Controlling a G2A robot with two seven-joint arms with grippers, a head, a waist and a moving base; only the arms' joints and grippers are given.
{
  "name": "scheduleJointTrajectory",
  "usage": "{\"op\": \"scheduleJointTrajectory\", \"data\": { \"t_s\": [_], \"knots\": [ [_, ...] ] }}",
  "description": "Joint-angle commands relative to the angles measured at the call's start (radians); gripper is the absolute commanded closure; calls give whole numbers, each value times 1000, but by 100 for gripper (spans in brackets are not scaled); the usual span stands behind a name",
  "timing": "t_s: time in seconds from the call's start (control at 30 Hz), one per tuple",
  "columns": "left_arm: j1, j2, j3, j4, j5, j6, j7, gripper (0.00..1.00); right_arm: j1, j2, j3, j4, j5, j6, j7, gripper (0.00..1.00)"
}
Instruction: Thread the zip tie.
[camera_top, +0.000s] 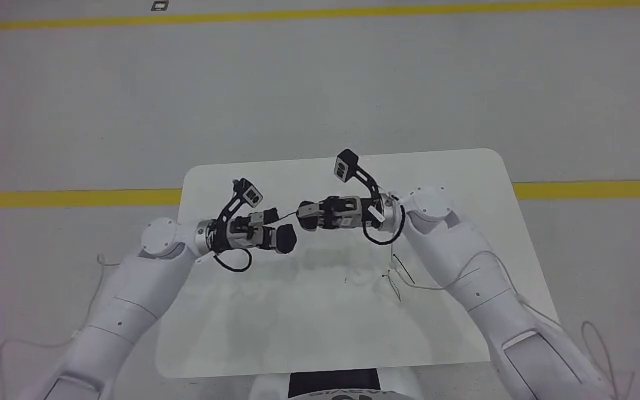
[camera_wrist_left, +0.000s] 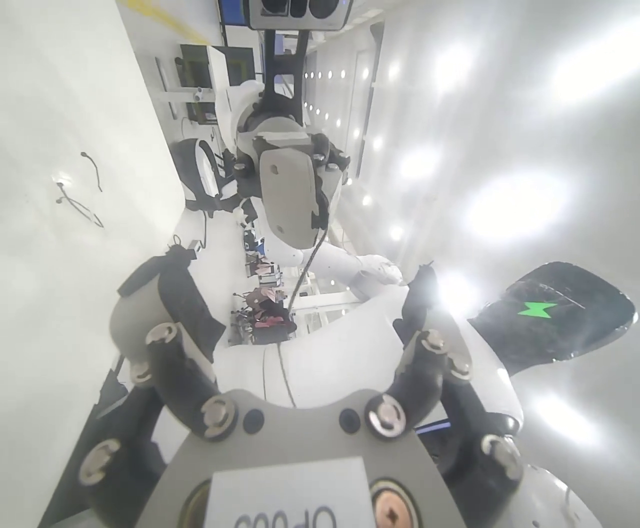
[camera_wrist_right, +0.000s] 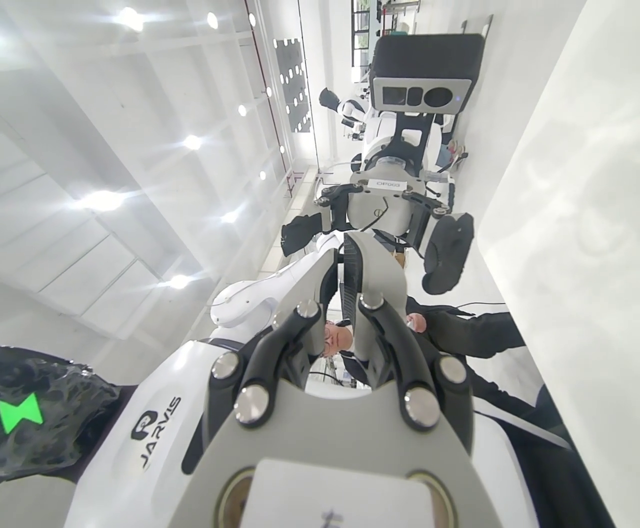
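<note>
The left gripper (camera_wrist_left: 295, 272) holds its black-padded fingers (camera_wrist_left: 172, 310) spread wide, gripping nothing. A thin black zip tie (camera_wrist_left: 280, 360) runs through the gap between them, apparently touching neither, and leads out to the right gripper (camera_wrist_left: 289, 242) just beyond their tips. There the grey fingers (camera_wrist_right: 372, 270) are pressed nearly together, only a slit between the ribbed pads, closed on the tie's far end. The pinch point itself is hidden. Farther off, beneath the right arm, several loose black zip ties (camera_top: 397, 272) lie on the white surface (camera_top: 460, 300), too thin to count.
</note>
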Motion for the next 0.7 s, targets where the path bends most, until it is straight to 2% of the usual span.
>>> {"op": "scheduleJointTrajectory", "data": {
  "t_s": [0.0,0.23,0.27,0.3,0.4,0.43,0.47,0.57,0.67],
  "knots": [
    [3,1,-5,-4,3,-1,1,0,-3,2,4,-5,-1,4,2,100],
    [8,3,-13,-12,11,2,0,0,-5,7,2,-15,-3,19,12,100],
    [8,2,-13,-13,10,1,-2,3,-4,7,-2,-14,-5,23,13,100],
    [7,2,-12,-13,10,1,-3,13,-2,7,-6,-13,-8,26,13,100],
    [7,1,-13,-12,10,0,-4,21,1,6,-14,-9,-8,30,11,100],
    [6,1,-13,-12,9,-1,-5,27,2,6,-17,-7,-9,31,11,100],
    [6,1,-13,-12,9,-2,-6,38,3,5,-19,-6,-9,31,9,100],
    [5,0,-12,-12,9,0,-10,40,5,5,-25,-3,-6,29,8,100],
    [5,0,-11,-11,10,3,-10,48,7,5,-27,0,-7,27,3,100]
  ]
}}
